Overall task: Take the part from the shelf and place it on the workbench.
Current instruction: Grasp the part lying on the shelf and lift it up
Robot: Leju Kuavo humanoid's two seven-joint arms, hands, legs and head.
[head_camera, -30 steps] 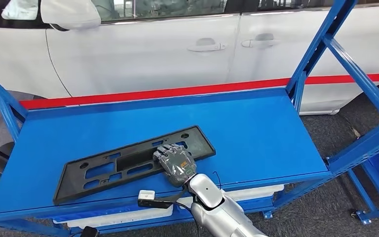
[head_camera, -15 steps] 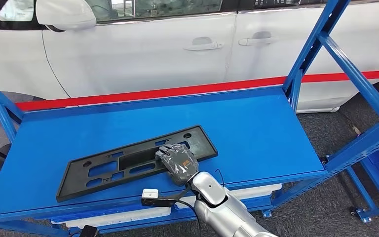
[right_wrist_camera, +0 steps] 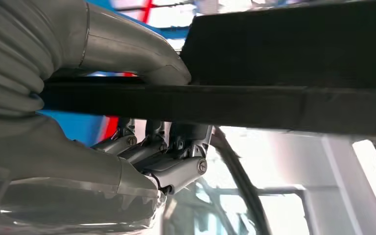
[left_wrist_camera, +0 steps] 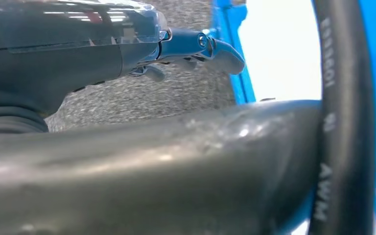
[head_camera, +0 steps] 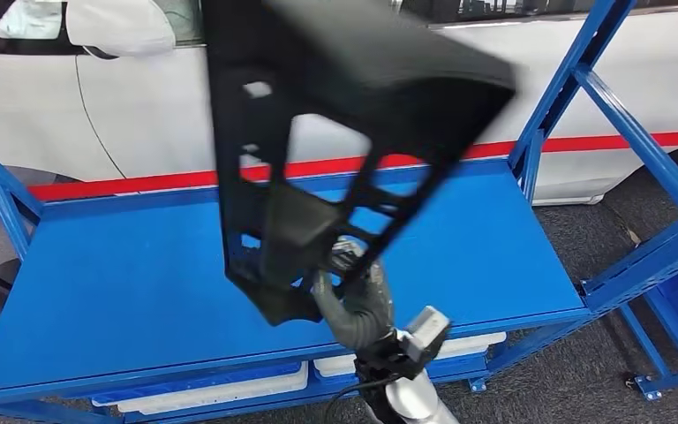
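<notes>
While clear of the shelf (head_camera: 141,291), part (head_camera: 335,106) clamped between right hand (right_wrist_camera: 142,147) fingers (right_wrist_camera: 176,169).

Head looks down on shelf (head_camera: 141,291); wrist cameras close.

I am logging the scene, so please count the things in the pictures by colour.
Black: 1, the part, held up by the right hand
Blue: 1, the shelf
White: 3, the car and two bins under the shelf
Total: 5
</notes>
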